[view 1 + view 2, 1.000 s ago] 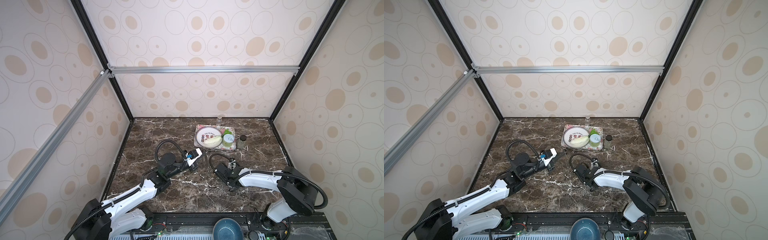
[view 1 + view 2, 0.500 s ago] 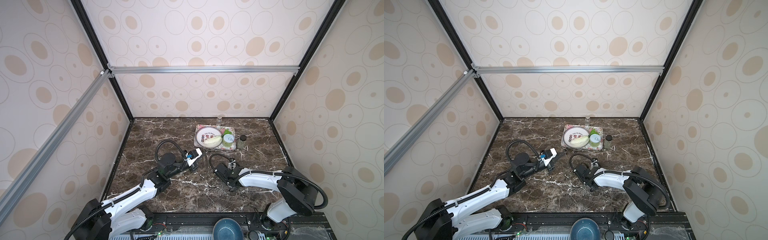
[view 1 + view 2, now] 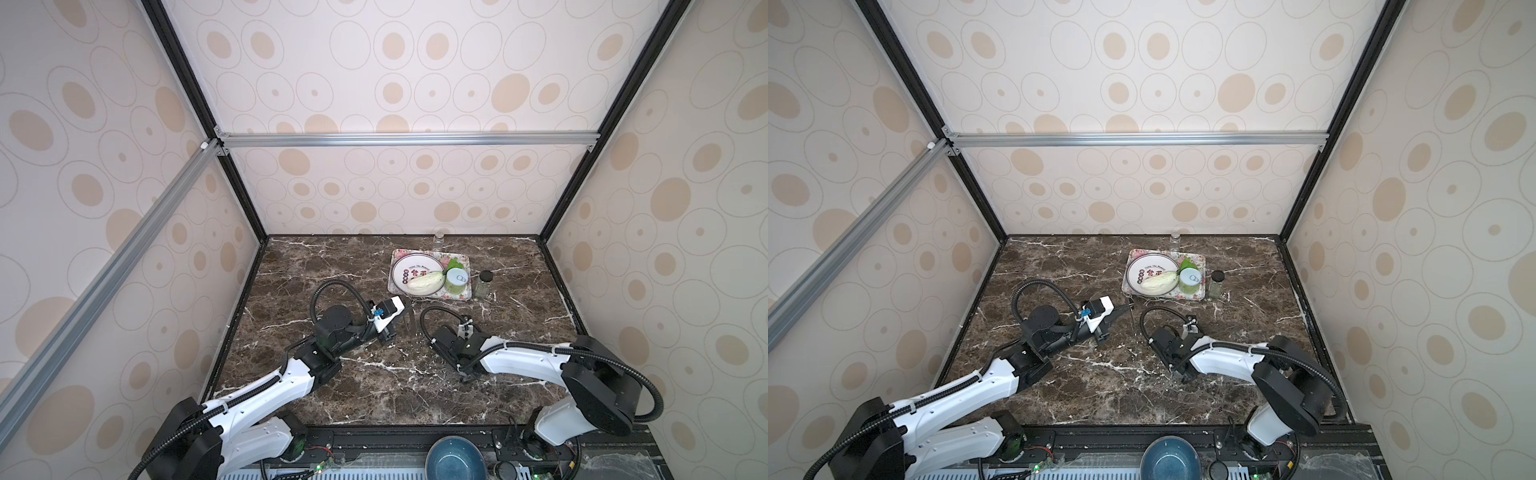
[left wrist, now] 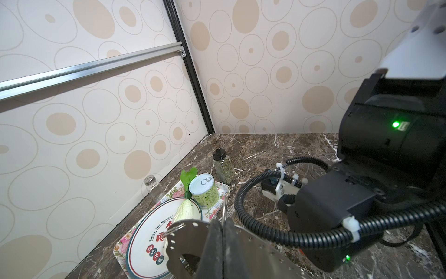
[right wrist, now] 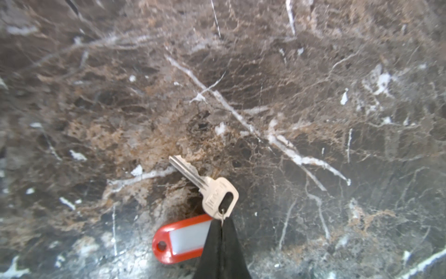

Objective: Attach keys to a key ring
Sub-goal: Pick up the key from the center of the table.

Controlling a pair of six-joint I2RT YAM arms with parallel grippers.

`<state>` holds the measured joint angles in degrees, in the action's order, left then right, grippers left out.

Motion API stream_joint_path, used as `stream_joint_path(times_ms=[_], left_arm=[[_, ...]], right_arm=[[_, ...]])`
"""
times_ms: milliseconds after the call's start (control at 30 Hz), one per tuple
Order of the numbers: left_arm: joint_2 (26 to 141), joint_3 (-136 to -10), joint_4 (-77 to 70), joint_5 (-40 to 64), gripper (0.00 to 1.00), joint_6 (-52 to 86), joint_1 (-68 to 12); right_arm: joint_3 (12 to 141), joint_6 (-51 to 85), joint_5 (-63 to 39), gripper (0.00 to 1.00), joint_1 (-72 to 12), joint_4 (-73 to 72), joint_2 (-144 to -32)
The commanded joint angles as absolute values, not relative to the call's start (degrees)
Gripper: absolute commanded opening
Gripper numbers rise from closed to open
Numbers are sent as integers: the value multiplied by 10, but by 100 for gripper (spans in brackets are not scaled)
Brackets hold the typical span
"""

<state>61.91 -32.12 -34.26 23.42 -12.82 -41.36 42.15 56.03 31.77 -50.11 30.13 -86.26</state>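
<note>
**A:** How far along is the key job?

**B:** Early, I'd say. Nothing hangs on the key ring (image 4: 185,239) yet. The small holes along its rim that show in the left wrist view are bare

**A:** Who has the ring?

**B:** The left gripper (image 4: 223,224). Its fingers are pressed together on the grey plate. It holds the plate off the counter (image 3: 332,395) around the middle, just in front of the tray (image 3: 468,266) by the back edge

**A:** And the keys?

**B:** On the counter under the right arm, in the half nearer the front edge and right of the middle. The right wrist view shows a silver key (image 5: 212,190) and a red tag (image 5: 181,241) with a white label, just beside each other. A thin wire loop (image 5: 222,214) passes through the key's slot. Whether the tag hangs on that loop too is hidden behind the fingers

**A:** Grasped?

**B:** The right gripper (image 5: 222,223) has its fingers meeting right on that loop, so it looks pinched. Key and tag look to be lying on the marble, though I can't tell for sure

**A:** What's left, then?

**B:** Nearly all of it, by my reading: raise the bunch, carry it to the plate, and hook the loop through a hole. The two are well apart. The loop is thin and may slip, and the holes are small, so lining them up looks like the fiddly part
</note>
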Motion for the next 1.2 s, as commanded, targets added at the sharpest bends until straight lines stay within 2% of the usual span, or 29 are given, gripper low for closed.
stream_joint_path(times_ms=[0,333,600,833,1000,1167], left_arm=[[606,-325,-379,236,0,-123,-417],[612,-327,-379,235,0,-126,-417],[619,-328,-382,237,0,-127,-417],[627,-334,-375,246,0,-133,-417],[625,-332,-374,248,0,-139,-417],[626,-331,-375,252,0,-142,-417]], right_arm=[[412,556,343,0,-505,325,-828],[311,384,273,0,-504,157,-649],[235,297,226,0,-504,48,-492],[236,213,144,0,-504,14,-436],[191,181,78,0,-504,-70,-397],[153,169,-33,0,-504,-159,-371]])
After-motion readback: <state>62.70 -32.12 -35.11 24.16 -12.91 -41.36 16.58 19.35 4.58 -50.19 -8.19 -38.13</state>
